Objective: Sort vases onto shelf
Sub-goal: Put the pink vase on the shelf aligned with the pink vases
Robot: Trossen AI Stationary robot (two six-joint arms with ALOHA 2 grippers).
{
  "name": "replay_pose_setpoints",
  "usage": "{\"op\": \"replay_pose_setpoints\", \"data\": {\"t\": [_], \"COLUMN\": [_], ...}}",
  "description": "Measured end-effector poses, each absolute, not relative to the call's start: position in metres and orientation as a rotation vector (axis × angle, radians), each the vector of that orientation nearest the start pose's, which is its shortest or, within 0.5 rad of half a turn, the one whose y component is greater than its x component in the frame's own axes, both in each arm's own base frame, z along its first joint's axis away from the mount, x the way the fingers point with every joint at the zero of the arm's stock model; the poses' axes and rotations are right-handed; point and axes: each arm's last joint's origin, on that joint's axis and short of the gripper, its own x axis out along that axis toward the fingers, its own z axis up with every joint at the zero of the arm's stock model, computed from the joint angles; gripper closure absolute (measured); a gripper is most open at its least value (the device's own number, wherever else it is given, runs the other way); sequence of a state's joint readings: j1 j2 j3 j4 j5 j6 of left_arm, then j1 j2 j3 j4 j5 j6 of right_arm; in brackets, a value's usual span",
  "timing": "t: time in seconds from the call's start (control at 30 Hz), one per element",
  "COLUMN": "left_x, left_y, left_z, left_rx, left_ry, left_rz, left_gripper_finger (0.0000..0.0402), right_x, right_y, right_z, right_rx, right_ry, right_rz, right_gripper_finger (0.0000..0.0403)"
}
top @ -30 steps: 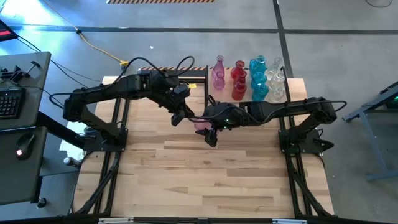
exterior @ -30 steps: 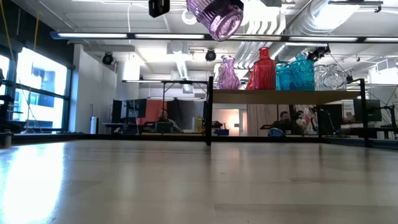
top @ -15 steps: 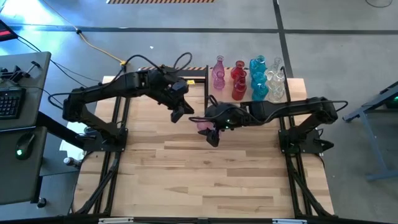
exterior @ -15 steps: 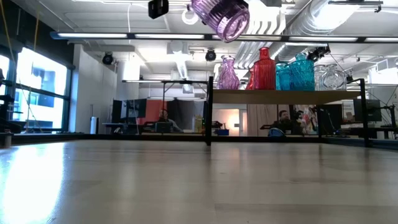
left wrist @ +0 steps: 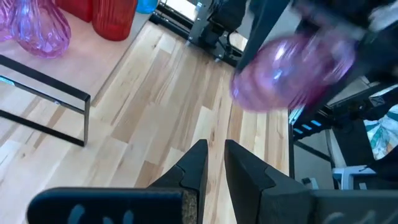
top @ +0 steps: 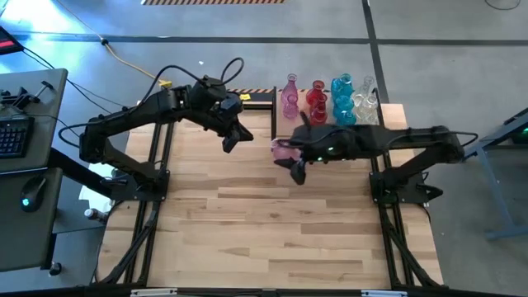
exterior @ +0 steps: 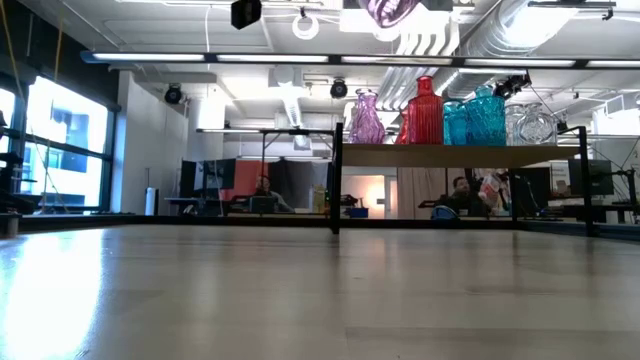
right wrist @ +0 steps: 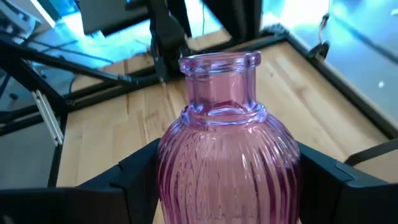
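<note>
A ribbed pink vase (right wrist: 227, 155) hangs above the table's middle with my right gripper (right wrist: 227, 183) shut on it. In the high view the pink vase (top: 283, 150) is just near-left of the shelf (top: 396, 115). On the shelf at the far edge, pink (top: 289, 95), red (top: 317, 109), turquoise (top: 342, 103) and clear (top: 365, 107) vases stand on their bases. My left gripper (top: 233, 139) hovers left of the held vase; in its wrist view the left gripper (left wrist: 213, 152) is shut, with nothing between its fingers. My right gripper pinches the vase's ribbed body (right wrist: 180, 177) between its two fingers (right wrist: 134, 177), one on each side. The neck and mouth (right wrist: 219, 65) point forward past the fingertips, so the vase lies along the fingers. It is tilted and lifted clear of the table.
The shelf's thin black bars (left wrist: 43, 84) edge its near-left corner. In the low view the shelf board (exterior: 460, 155) stands raised above the tabletop (exterior: 300, 290). A desk with a keyboard (top: 12, 132) is beyond the table's left side. People sit in the room behind.
My right gripper has risen and carried the pink vase toward the far right, nearer the shelf; the vase has climbed almost out of the low view's top. My left gripper has drawn back toward the far edge, away from the vase.
</note>
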State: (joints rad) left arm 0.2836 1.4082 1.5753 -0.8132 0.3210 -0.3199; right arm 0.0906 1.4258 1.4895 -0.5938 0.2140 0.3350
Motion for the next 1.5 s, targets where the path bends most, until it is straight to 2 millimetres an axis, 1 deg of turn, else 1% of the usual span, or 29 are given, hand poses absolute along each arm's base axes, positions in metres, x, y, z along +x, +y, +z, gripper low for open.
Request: {"op": "replay_pose_setpoints", "data": {"t": [0.17,0.33,0.5,0.57,0.7,0.87,0.97,1.3,1.5], "left_x": [0.276,0.276,0.276,0.276,0.276,0.277,0.277,0.277,0.277], "left_y": [0.071,0.071,0.071,0.071,0.071,0.072,0.072,0.072,0.072], "left_z": [0.406,0.406,0.406,0.406,0.406,0.406,0.406,0.406,0.406], "left_rx": [-0.502,-0.503,-0.503,-0.503,-0.506,-0.527,-0.540,-0.557,-0.561], "left_ry": [0.622,0.622,0.622,0.622,0.621,0.617,0.617,0.617,0.618], "left_rz": [0.063,0.064,0.065,0.065,0.070,0.090,0.095,0.101,0.102], "left_gripper_finger": [0.0357,0.0357,0.0357,0.0357,0.0357,0.0357,0.0357,0.0357,0.0357], "right_x": [0.277,0.250,0.225,0.214,0.193,0.174,0.167,0.152,0.139], "right_y": [0.018,0.015,0.012,0.010,0.007,0.005,0.004,0.002,0.000], "right_z": [0.416,0.436,0.448,0.451,0.454,0.454,0.452,0.449,0.448], "right_rx": [0.192,0.132,0.081,0.059,0.039,0.044,0.049,0.025,0.014], "right_ry": [0.412,0.342,0.310,0.311,0.338,0.370,0.399,0.449,0.480], "right_rz": [-0.211,-0.225,-0.221,-0.253,-0.309,-0.326,-0.330,-0.359,-0.376], "right_gripper_finger": [0.0143,0.0143,0.0143,0.0143,0.0143,0.0143,0.0143,0.0143,0.0143]}}
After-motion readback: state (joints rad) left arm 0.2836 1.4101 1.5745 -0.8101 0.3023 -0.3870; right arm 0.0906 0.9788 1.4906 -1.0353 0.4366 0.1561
